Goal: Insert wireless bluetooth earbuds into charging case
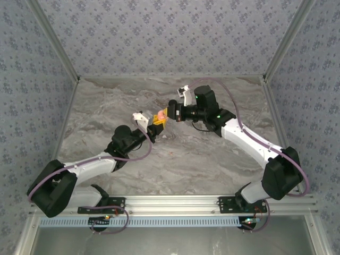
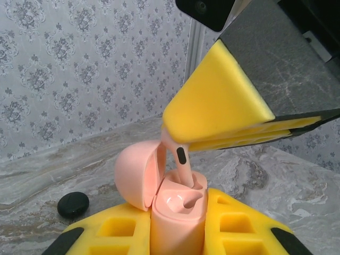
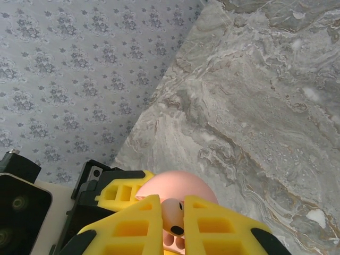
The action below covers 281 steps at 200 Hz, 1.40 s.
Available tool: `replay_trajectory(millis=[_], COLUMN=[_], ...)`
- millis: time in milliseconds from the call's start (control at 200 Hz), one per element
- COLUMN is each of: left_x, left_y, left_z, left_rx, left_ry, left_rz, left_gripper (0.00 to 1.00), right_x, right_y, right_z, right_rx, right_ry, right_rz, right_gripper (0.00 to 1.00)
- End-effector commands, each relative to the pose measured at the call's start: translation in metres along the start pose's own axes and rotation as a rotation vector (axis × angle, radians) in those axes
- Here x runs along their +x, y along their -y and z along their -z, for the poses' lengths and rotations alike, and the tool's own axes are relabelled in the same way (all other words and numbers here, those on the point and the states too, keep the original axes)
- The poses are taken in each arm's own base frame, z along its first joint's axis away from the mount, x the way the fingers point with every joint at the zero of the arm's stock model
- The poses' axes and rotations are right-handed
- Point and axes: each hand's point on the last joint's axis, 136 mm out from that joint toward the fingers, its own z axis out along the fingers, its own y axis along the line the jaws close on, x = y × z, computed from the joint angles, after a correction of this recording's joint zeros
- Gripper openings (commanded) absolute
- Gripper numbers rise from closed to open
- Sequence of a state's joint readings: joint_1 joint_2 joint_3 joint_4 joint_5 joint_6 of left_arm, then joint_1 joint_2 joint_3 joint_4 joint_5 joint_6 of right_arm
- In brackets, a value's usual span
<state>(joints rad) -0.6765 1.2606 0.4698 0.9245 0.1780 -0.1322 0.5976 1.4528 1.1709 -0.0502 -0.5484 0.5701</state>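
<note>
Left pincer (image 2: 178, 229) is clamped on the open salmon-pink round plastic case (image 2: 175, 212), right pincer (image 2: 183, 133) is pinching a pink stemmed earbud (image 2: 179, 156) just above its socket (image 2: 192, 198), so any tilt could jam it.

No text, label, brand, number or sign can be read on anything in these views.
</note>
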Motion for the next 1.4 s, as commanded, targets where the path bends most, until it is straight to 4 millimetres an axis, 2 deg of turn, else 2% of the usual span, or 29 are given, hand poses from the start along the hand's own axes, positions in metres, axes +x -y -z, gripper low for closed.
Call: replay_trajectory(millis=[0,255,520,1179,1399], left_x=[-0.018,-0.023,-0.032,-0.034,-0.033], left_y=[0.001,-0.002,0.000,-0.001,-0.002], left_z=[-0.001,0.000,0.003,0.003,0.002], left_rx=[0.000,-0.018,-0.012,-0.016,-0.020], left_ry=[0.075,0.105,0.137,0.160,0.155], left_rz=[0.002,0.013,0.019,0.026,0.028], left_gripper=[0.06,0.06,0.06,0.06,0.06], right_x=[-0.004,-0.004,0.002,-0.005,-0.004], right_y=[-0.010,-0.009,0.001,-0.019,-0.020], right_z=[0.006,0.005,0.003,0.003,0.003], right_rx=[-0.049,-0.053,-0.031,-0.110,-0.113], right_ry=[0.020,0.022,0.010,0.025,0.021], right_rz=[-0.009,-0.019,-0.038,-0.057,-0.057], right_gripper=[0.13,0.13,0.13,0.13,0.13])
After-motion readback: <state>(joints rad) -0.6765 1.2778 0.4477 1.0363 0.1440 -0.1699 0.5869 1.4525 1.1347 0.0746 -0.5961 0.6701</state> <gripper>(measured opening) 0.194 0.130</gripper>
